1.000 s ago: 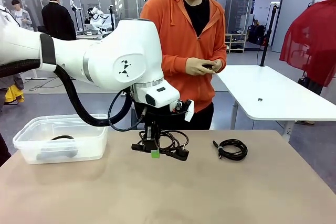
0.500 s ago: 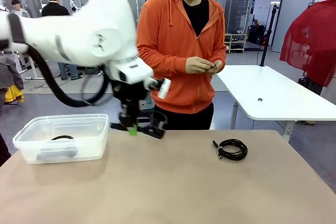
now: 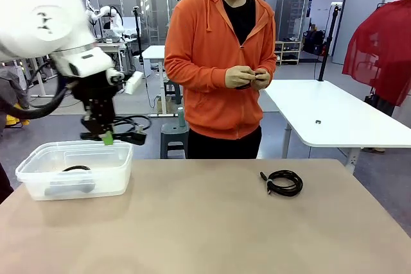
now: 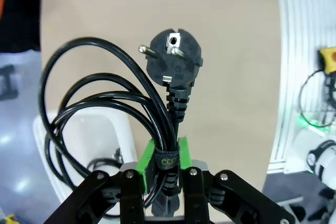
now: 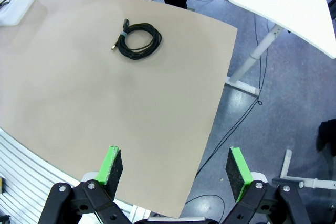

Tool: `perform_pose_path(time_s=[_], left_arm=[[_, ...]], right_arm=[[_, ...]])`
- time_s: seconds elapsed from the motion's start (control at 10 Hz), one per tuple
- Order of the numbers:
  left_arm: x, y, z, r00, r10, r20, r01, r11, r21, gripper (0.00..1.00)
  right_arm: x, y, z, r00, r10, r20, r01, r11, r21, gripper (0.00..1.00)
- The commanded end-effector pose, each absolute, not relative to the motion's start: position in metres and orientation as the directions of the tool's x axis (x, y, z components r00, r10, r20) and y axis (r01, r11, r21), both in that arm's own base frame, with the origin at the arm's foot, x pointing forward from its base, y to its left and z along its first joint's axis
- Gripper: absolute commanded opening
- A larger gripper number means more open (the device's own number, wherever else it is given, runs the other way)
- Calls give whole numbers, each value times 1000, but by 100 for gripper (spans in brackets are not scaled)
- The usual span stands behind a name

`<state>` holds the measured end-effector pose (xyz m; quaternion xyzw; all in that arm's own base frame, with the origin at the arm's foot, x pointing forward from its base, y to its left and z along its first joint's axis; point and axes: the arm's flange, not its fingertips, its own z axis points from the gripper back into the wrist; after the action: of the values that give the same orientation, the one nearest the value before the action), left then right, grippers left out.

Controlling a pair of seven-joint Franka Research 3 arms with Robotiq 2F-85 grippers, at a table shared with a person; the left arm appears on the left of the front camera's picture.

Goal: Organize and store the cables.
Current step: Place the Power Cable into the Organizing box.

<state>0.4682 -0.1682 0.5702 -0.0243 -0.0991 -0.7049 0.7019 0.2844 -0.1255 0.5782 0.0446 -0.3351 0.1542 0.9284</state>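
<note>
My left gripper (image 3: 106, 138) hangs above the clear plastic bin (image 3: 38, 158), shut on a coiled black power cable (image 3: 131, 130). In the left wrist view the green pads (image 4: 142, 158) pinch the cable's bundled loops (image 4: 105, 90), and its round two-pin plug (image 4: 176, 59) sticks up past them. A second coiled black cable (image 3: 283, 182) lies on the table to the right, also seen from the right wrist as a small coil (image 5: 138, 40). Another cable (image 3: 76, 169) rests inside the bin. My right gripper (image 5: 176, 166) is open, high over the table's right edge. The person's hands (image 3: 247, 77) hold a small dark item.
The tan table (image 3: 212, 229) is bare between the bin and the loose coil. A white table (image 3: 334, 117) stands behind at the right. The person in an orange hoodie (image 3: 221, 56) stands at the far edge.
My left arm has lifted the power cable off the table's middle and swung it left to above the bin. The coil on the right has stayed put.
</note>
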Motion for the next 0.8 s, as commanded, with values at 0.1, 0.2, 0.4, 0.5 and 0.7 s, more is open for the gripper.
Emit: perform_pose_path(time_s=[0.1, 0.2, 0.4, 0.5, 0.7], left_arm=[[477, -107, 550, 66, -970, 233, 979, 108, 174, 21], [485, -87, 548, 117, -976, 184, 970, 153, 191, 21], [497, -51, 543, 174, -969, 173, 964, 204, 171, 21], [503, -34, 540, 204, -962, 180, 958, 234, 165, 21], [505, -20, 543, 244, -957, 159, 946, 271, 180, 21]], right_arm=[[283, -125, 574, 728, 255, 636, -318, 948, -16, 100], [283, -125, 574, 728, 255, 636, -318, 948, -16, 100], [283, -125, 574, 728, 255, 636, -318, 948, -16, 100], [283, -125, 574, 728, 255, 636, -318, 948, -16, 100], [283, -125, 574, 728, 255, 636, -318, 948, -16, 100]])
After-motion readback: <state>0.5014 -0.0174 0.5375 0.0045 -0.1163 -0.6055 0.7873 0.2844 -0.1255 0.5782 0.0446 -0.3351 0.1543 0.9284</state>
